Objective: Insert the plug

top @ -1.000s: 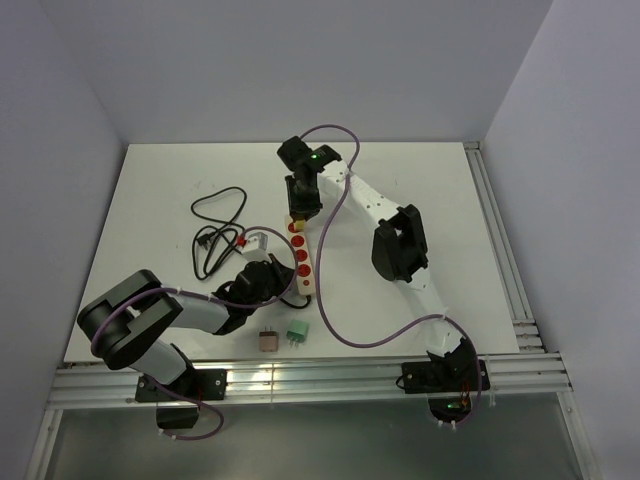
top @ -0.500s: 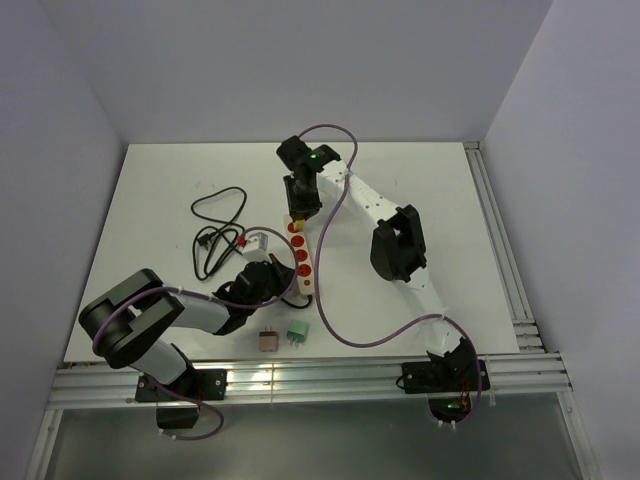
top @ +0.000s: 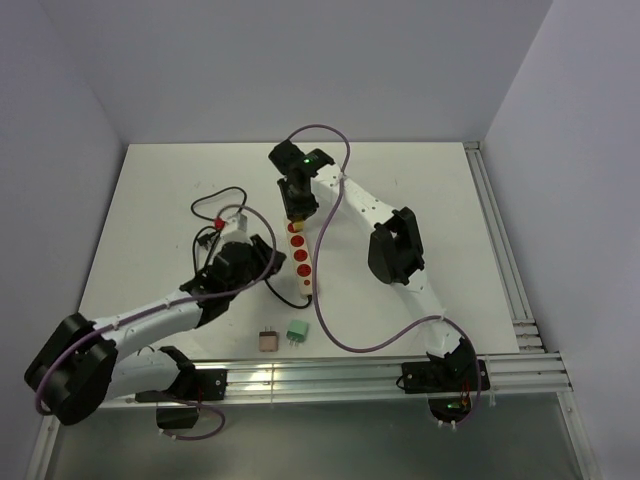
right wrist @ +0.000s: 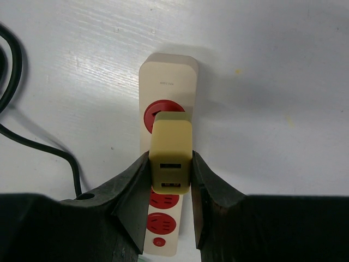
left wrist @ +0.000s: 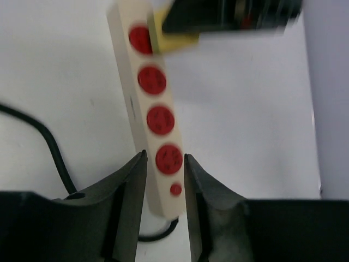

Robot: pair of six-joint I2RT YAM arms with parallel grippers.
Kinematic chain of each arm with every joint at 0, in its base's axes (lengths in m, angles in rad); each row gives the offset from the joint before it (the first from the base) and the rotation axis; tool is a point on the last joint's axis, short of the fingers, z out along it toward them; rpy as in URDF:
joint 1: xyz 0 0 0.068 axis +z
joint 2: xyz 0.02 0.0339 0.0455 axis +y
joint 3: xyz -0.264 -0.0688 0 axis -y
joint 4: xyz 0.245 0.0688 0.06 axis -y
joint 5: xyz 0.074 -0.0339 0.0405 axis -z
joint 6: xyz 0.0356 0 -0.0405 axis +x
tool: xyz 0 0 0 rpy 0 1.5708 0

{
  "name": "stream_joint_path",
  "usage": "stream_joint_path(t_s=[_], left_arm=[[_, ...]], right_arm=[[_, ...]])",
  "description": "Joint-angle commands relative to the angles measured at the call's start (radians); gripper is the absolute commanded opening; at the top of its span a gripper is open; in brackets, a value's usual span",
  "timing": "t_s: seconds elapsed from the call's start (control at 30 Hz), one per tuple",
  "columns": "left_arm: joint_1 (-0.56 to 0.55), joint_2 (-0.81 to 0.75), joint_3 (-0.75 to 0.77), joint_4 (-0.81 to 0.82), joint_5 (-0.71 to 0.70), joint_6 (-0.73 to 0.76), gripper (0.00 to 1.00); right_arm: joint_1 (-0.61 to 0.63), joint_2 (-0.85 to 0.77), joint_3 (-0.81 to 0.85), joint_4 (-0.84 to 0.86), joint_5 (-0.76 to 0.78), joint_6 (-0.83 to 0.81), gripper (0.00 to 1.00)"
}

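— What does the right gripper (right wrist: 170, 159) have?
— Its fingers are closed on the sides of the yellow plug (right wrist: 171, 143), whose front end sits over the red socket (right wrist: 157, 113) just beyond the fingertips, the last one on the power strip (right wrist: 169, 76). How deep the pins are, I can't tell.
— So how should it finish?
— I'd press straight down along the pins with the plug square to the socket face, no twisting. The light strip may slide or tip.
— And the left gripper (left wrist: 164, 159)?
— Narrowly parted and holding nothing. The switch end of the strip shows past its fingertips. It could steady that end.
— Poses?
— The right arm (top: 395, 245) stretches far out with its wrist bent down over the strip. The left arm (top: 160, 310) lies low, angled toward the strip
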Motion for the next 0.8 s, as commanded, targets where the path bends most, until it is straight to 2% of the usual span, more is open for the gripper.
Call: stream_joint_path(t_s=[0.0,0.07,0.2,0.23,0.33,0.37,0.6,0.77], left_arm=[[0.136,-0.063,0.145,-0.152,-0.010,0.017,0.39],[0.204,-0.029,0.217,-0.163,0.040,0.039,0.38],[0.381,0.106,0.322,-0.137,0.161,0.074,0.33],[0.408,0.177,0.358,-0.124,0.251,0.082,0.29],[0.491,0.306,0.397,-0.039,0.379,0.076,0.25],[0.502,0.336,0.423,-0.011,0.457,0.083,0.25],[0.543,0.697,0.674,0.026,0.690,0.106,0.21],[0.545,0.845,0.797,0.124,0.806,0.062,0.20]], right_arm=[[0.003,0.091,-0.025,0.038,0.013,-0.023,0.00],[-0.007,0.111,-0.025,0.019,-0.032,-0.030,0.00],[-0.012,0.096,-0.066,0.028,-0.020,-0.038,0.00],[-0.013,0.074,-0.102,0.052,-0.027,-0.035,0.00],[-0.016,0.042,-0.143,0.091,-0.047,-0.033,0.00],[-0.016,0.042,-0.145,0.094,-0.060,-0.033,0.00],[-0.018,0.056,-0.111,0.083,-0.078,-0.033,0.00],[-0.024,0.059,-0.099,0.084,-0.078,-0.029,0.00]])
